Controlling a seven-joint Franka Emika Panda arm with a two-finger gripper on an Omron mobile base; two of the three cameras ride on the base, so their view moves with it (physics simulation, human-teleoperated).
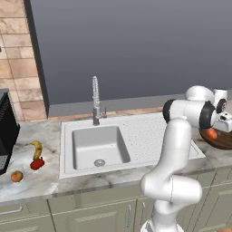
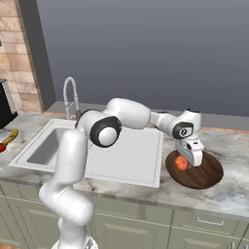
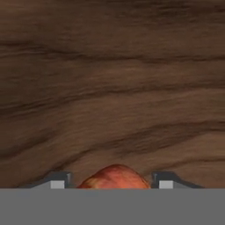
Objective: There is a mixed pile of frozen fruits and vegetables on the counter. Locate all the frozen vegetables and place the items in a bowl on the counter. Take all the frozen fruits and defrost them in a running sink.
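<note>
Your gripper (image 2: 184, 164) hung low over the bowl (image 2: 206, 176) at the right end of the counter (image 2: 228, 194), its fingers pinching the orange-red tomato (image 2: 181, 163) — in the hand view the ball sat between the two tips, with wood grain directly beyond it. So the drop ran straight down; nothing needed to shift sideways. The banana (image 1: 36, 148), the red pepper piece (image 1: 37, 163) and the small orange fruit (image 1: 16, 176) lay close together, left of the sink (image 1: 99, 146).
</note>
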